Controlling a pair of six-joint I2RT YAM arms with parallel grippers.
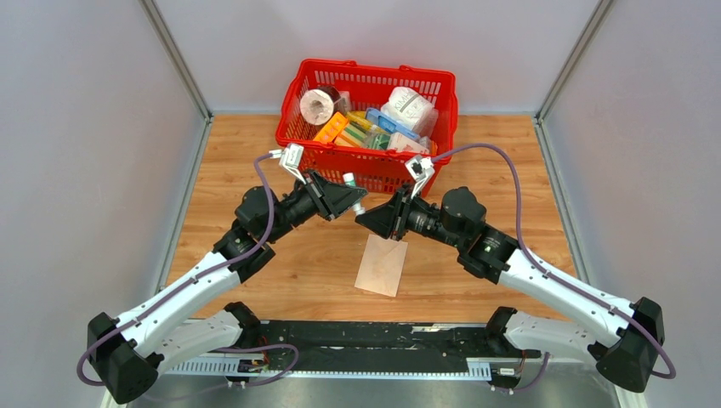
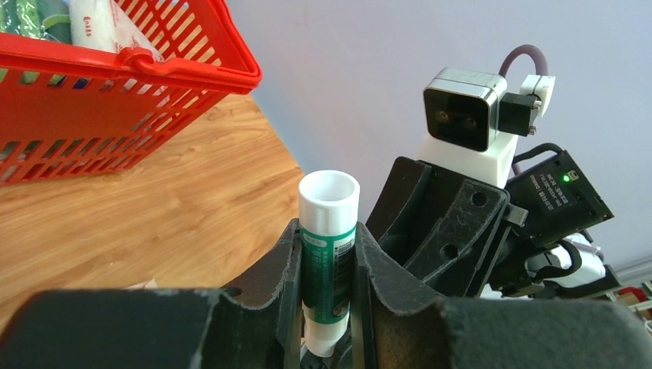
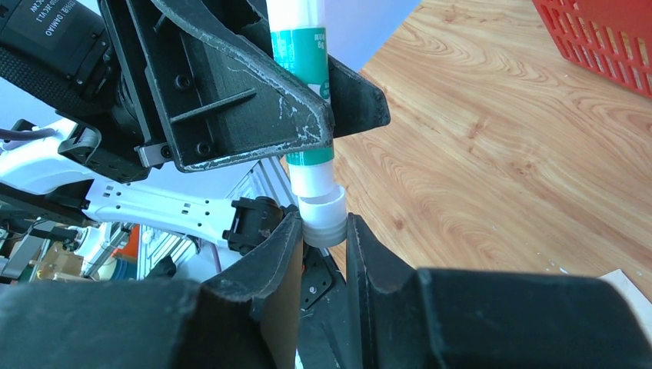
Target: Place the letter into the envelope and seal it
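Jaws: left gripper [image 2: 327,231] pinches green-white plastic glue stick [image 2: 328,265], right gripper [image 3: 323,231] pinches its white cap [image 3: 321,209]. Tan paper envelope [image 1: 381,265] toward counter's near edge.

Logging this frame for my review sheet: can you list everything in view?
glue stick: one, white and green, held off the table between the two pincers
envelope: one, tan, flat on the table, on the near side of the pincers
basket: one, red, at the back of the table
paper roll: one, white, in the basket's left rear corner
packaged goods: several, mixed colours, inside the basket
table: one, wood grain
left pincer: one, black, shut on the glue stick's green body
right pincer: one, black, shut on the glue stick's lower white end
arms: two, white and black, with purple cables
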